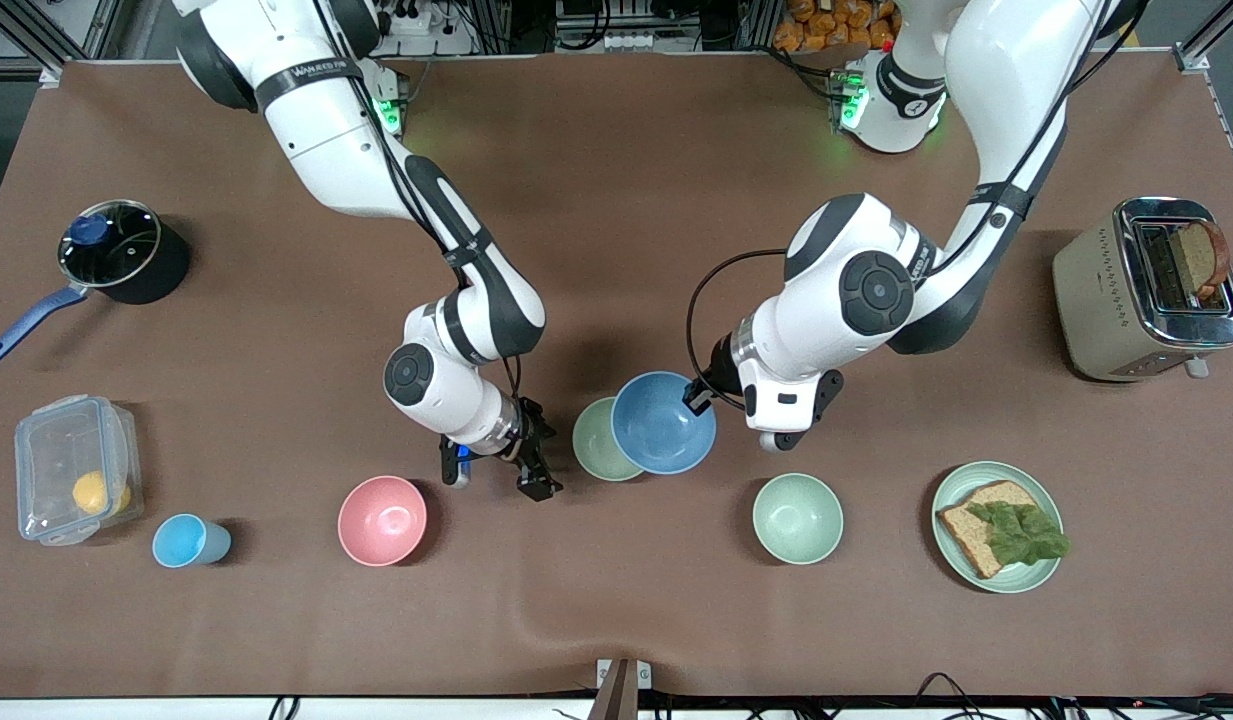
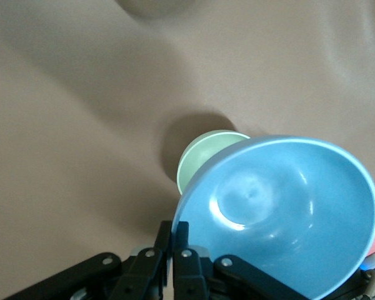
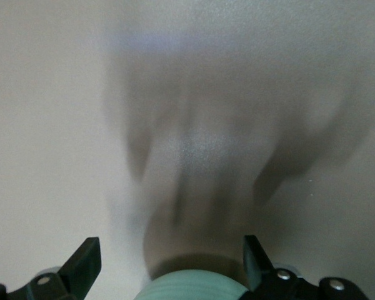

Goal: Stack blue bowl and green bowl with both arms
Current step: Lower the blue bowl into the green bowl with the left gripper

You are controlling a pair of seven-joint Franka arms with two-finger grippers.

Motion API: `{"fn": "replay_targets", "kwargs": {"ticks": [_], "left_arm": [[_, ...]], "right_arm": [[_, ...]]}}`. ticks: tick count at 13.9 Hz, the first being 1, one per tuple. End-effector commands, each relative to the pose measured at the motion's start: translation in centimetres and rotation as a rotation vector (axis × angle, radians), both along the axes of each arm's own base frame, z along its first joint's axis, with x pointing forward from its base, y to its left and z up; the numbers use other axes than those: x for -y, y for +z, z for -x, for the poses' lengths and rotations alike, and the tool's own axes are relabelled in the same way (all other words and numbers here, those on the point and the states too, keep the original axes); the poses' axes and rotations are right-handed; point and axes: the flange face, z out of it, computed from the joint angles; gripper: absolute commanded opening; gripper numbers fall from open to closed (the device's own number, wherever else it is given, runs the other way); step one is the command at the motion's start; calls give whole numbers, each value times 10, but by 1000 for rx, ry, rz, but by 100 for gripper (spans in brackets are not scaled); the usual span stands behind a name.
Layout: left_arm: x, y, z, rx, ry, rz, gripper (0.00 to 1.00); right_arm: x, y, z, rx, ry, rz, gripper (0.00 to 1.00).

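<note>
The right gripper point(image 1: 498, 478) hangs with fingers released between the pink bowl point(image 1: 382, 520) and the green bowl point(image 1: 598, 441); its arm is bent low over the surface point(image 1: 616, 200). The green bowl rests on the surface, partly covered by the blue bowl point(image 1: 663, 422). The left gripper point(image 1: 698, 393) has its fingers clenched on the blue bowl's rim, holding it tilted and off-centre above the green bowl. Risk: released at this offset, the blue bowl could catch the green rim and slide off rather than nest.

The left gripper point(image 1: 698, 392) holds the blue bowl point(image 1: 663, 423) over the green bowl point(image 1: 598, 441).
</note>
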Motion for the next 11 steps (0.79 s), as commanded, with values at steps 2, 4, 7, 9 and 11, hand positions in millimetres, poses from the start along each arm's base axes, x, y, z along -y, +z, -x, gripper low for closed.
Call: {"fn": "replay_targets", "kwargs": {"ticks": [2, 4, 7, 9, 11], "left_arm": [[1, 3, -12, -21, 35, 39, 0], [0, -2, -17, -28, 43, 49, 0], [-1, -5, -21, -29, 47, 53, 0], [1, -11, -20, -37, 44, 53, 0], [-3, -21, -23, -43, 51, 40, 0]], "right_arm": [[1, -2, -4, 3, -21, -15, 100], [-2, -3, -3, 1, -17, -14, 100], [4, -5, -5, 2, -19, -12, 100], [-1, -10, -1, -4, -9, -5, 100], [4, -10, -4, -3, -16, -8, 100]]}}
